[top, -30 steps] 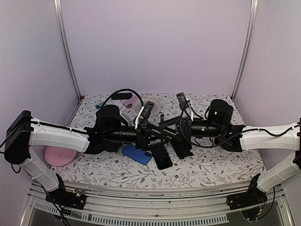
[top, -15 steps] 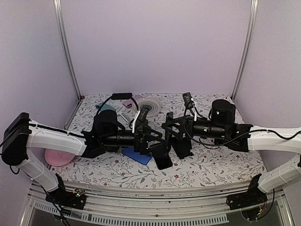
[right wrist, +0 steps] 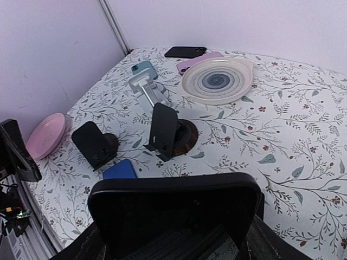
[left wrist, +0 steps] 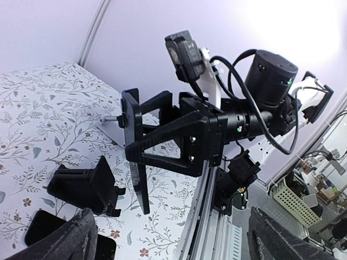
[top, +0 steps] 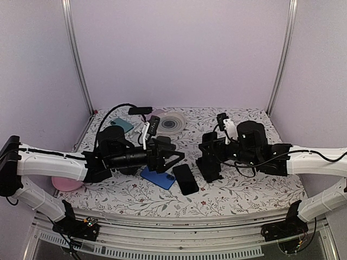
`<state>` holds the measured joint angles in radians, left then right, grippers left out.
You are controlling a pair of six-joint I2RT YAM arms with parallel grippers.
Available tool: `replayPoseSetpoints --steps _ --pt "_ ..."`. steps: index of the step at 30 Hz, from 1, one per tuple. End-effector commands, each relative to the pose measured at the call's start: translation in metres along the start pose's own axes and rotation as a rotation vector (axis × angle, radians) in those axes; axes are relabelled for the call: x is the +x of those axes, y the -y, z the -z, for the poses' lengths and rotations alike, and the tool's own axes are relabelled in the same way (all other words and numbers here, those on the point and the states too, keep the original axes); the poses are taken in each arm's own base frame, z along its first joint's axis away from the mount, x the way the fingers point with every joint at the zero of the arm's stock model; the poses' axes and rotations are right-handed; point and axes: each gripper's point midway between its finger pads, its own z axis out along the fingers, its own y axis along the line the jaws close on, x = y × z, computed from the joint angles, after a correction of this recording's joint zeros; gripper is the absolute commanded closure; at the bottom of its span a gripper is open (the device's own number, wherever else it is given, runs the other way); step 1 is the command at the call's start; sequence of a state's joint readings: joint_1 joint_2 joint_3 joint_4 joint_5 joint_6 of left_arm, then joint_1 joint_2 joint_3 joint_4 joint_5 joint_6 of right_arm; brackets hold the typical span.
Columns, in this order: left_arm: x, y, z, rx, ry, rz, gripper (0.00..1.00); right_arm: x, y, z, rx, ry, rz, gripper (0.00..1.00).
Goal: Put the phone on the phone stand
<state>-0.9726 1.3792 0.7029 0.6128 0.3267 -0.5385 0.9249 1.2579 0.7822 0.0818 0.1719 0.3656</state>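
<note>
The two arms face each other over the middle of the surface [top: 244, 189]. The left end effector [top: 174, 158] is spread wide with nothing in it. The right end effector [left wrist: 132, 130] is clenched on the black phone [left wrist: 139, 181]. Only the left wrist view shows it upright and edge-on, in the air beside a low black phone stand [left wrist: 81, 187].

From above, that phone merges with the dark fingers. A second black handset [top: 185, 179] and a blue handset [top: 155, 177] lie flat toward the near edge.

The right wrist view adds a taller black stand [right wrist: 164, 130] on a brown round base. Beyond it, toward the far left corner, is a silver stand [right wrist: 143, 86].
</note>
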Motion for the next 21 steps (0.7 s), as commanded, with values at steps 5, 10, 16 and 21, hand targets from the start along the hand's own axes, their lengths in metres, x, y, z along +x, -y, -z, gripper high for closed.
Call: replayPoseSetpoints --steps 5,10,16,21 --pt "-0.010 -0.020 0.019 -0.153 0.068 -0.027 0.03 0.005 0.026 -0.007 0.216 0.038 0.096 0.66" --pt "-0.010 -0.024 0.024 -0.184 0.078 -0.027 0.03 0.015 0.037 -0.012 0.275 0.028 0.118 0.66" --pt "-0.006 -0.027 0.025 -0.191 0.072 -0.014 0.03 0.023 0.044 -0.016 0.305 0.020 0.123 0.66" --pt "-0.006 -0.026 0.024 -0.181 0.070 -0.013 0.03 0.030 0.048 -0.021 0.321 0.013 0.124 0.66"
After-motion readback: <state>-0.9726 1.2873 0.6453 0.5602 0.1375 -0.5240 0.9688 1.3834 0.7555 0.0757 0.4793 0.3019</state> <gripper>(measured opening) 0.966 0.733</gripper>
